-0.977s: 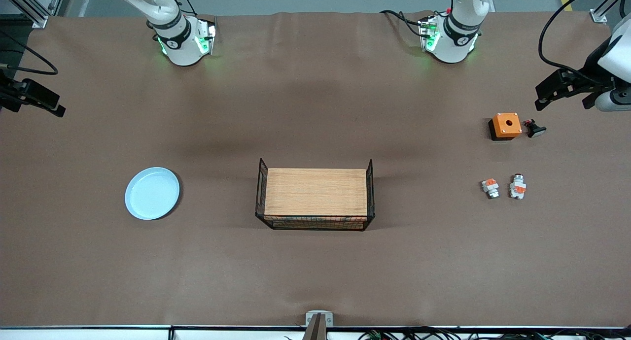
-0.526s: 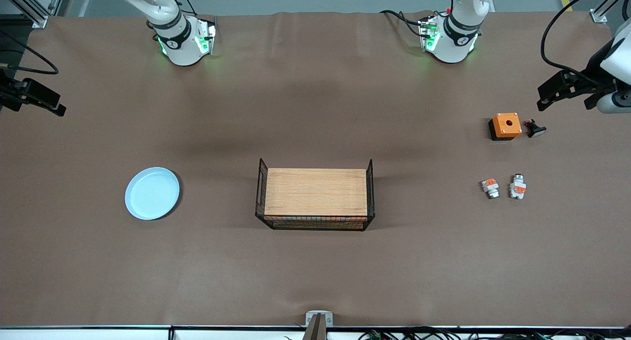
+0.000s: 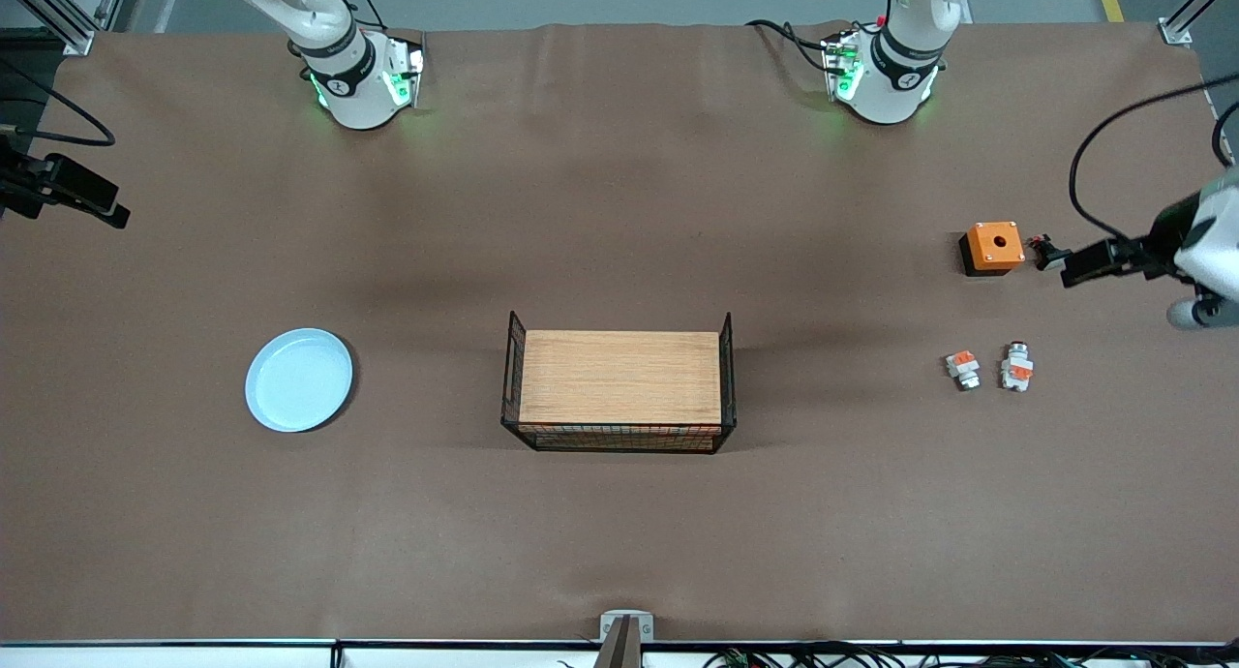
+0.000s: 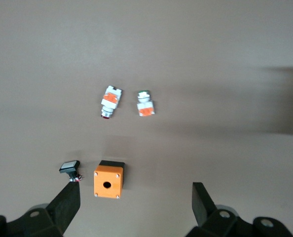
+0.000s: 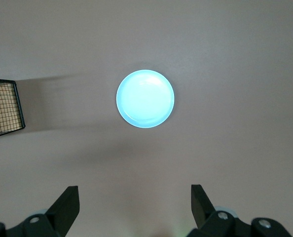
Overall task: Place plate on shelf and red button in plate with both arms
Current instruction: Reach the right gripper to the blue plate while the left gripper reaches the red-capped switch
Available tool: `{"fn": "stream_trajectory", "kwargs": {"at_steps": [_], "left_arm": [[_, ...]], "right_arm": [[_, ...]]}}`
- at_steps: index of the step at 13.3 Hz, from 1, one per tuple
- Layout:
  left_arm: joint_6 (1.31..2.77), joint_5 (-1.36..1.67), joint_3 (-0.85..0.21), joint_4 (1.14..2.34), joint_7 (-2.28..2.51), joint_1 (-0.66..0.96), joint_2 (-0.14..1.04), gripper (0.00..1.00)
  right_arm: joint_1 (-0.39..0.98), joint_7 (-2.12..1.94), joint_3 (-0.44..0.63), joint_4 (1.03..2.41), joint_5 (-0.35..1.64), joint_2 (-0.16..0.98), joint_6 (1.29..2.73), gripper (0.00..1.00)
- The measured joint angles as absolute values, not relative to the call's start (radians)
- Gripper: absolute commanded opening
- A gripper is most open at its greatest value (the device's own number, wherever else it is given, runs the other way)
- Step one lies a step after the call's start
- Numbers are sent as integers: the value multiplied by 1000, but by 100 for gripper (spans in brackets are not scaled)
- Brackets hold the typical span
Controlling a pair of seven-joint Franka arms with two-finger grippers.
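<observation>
Pale-blue plate [image 3: 299, 379]: one; red button [image 3: 1016, 367]: one.

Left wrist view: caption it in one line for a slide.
Open left gripper above the orange square box with a hole, beside a small black switch part; the white-and-grey red button and its shorter look-alike lie apart.

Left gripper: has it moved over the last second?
Yes. In the front view the left gripper, fingers open, has come down toward the camera, from above the orange box to beside it.
</observation>
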State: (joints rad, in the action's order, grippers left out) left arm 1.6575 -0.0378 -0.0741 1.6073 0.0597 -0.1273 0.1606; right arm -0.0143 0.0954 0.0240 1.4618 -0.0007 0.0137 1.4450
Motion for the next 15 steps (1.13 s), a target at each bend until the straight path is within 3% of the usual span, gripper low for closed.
{"fn": "stream_trajectory", "kwargs": {"at_steps": [6, 10, 15], "left_arm": [[1784, -38, -73, 1634, -35, -256, 331, 100], [1922, -38, -73, 1651, -63, -286, 446, 100], [2068, -38, -74, 1653, -180, -318, 599, 95]], "right_arm": [[-17, 96, 29, 1469, -2, 47, 1432, 100], [-55, 57, 33, 1485, -8, 188, 1446, 100], [-85, -7, 34, 1598, -10, 308, 1719, 100]]}}
